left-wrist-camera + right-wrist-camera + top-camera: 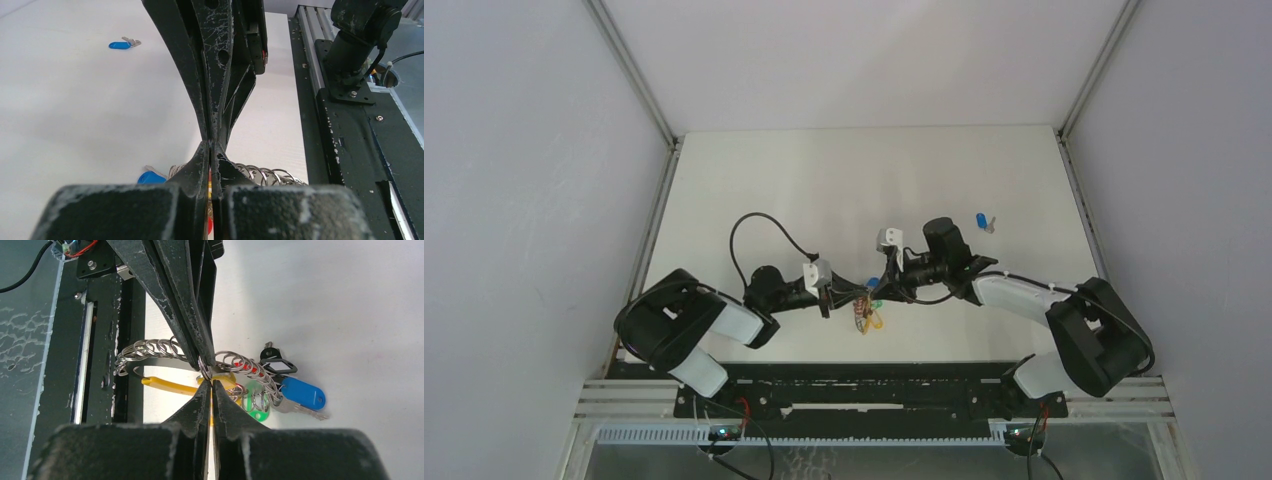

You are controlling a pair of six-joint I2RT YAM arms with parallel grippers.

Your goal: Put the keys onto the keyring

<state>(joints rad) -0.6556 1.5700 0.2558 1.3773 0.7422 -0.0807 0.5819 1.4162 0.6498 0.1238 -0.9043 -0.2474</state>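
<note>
The keyring [205, 367], a small silver ring with a chain of linked rings and yellow, green, blue and black tags, hangs between my two grippers just above the table [824, 190]. In the top view the bunch [869, 318] dangles below them. My left gripper [212, 146] and my right gripper [211, 382] are both shut, tip to tip, on the ring. A loose blue-capped key [982, 221] lies on the table far right of the grippers; it also shows in the left wrist view [120, 45]. A separate yellow-orange key cannot be told apart from the bunch.
The black base rail [844, 385] runs along the near table edge, close under the hanging bunch. Grey walls stand on both sides of the white table. A black cable [754, 225] loops above the left arm.
</note>
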